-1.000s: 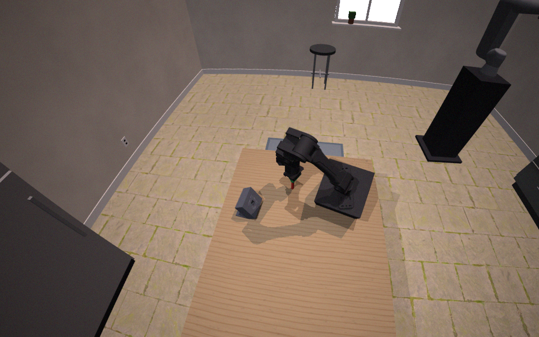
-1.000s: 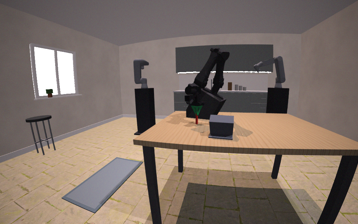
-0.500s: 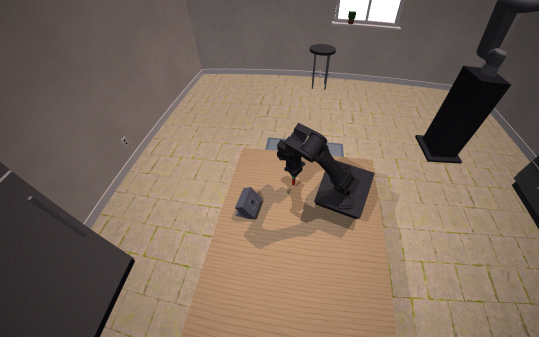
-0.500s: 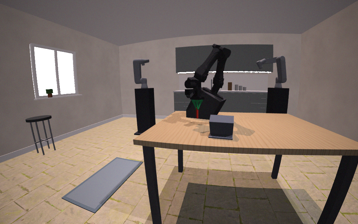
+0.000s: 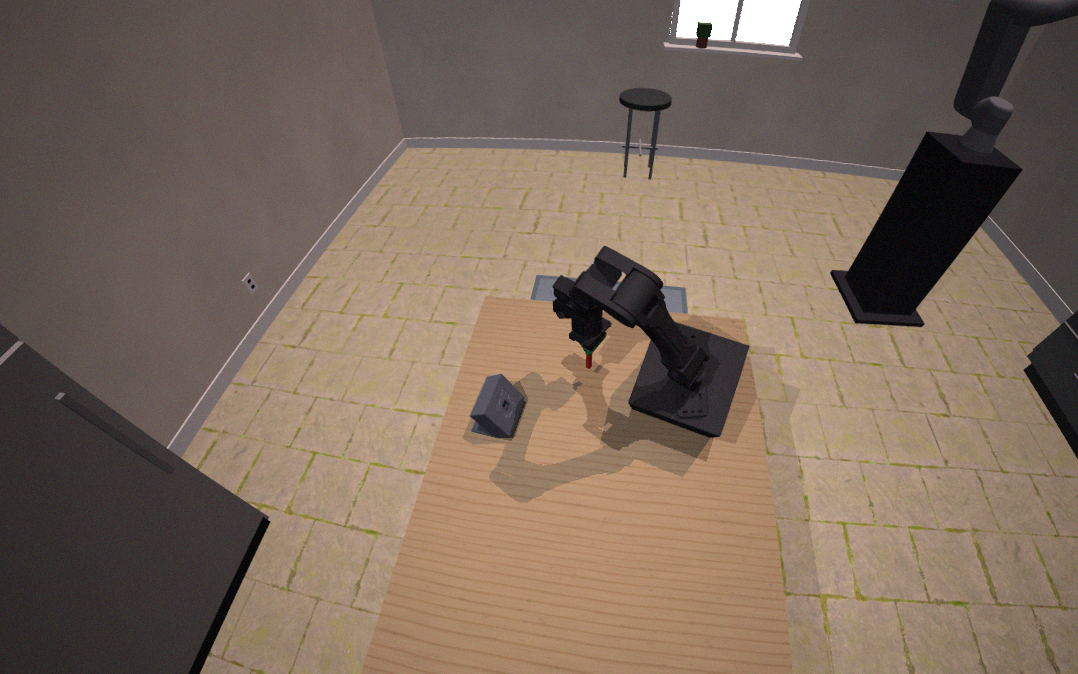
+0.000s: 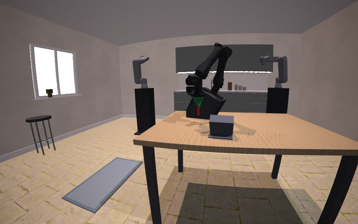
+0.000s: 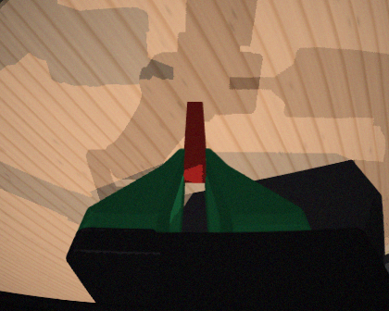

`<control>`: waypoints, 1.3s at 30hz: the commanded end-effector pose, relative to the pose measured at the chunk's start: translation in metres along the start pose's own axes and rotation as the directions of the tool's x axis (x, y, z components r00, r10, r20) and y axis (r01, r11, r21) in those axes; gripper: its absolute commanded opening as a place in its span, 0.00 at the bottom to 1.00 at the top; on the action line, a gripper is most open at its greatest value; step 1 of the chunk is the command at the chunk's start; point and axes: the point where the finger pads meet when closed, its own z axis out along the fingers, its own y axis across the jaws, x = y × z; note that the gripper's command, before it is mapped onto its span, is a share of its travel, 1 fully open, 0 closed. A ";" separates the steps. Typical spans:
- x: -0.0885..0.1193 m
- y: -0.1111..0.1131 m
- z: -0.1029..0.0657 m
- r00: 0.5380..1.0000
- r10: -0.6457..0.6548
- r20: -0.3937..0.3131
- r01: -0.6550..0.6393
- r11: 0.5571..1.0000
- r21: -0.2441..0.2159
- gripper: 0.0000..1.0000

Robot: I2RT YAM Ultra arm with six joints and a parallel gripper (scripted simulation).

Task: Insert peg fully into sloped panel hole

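Note:
My gripper has green fingers and is shut on the red peg. The peg hangs upright below the fingers, a little above the wooden table near its far end. The grey block with the sloped panel stands on the table, apart from the peg and nearer the table's left edge in the top view. Its hole faces up and toward the arm. The panel is out of the wrist view.
The arm's black base plate sits on the table at the far right. Black pedestals with other arms stand on the floor beyond the table. A stool stands by the wall.

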 end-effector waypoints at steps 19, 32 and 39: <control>-0.010 0.017 0.002 0.987 -0.094 0.131 0.079 0.990 0.115 0.00; -0.012 0.028 0.005 0.972 -0.145 0.188 0.115 0.980 0.162 0.00; -0.013 0.036 0.007 0.958 -0.176 0.226 0.135 0.973 0.188 0.00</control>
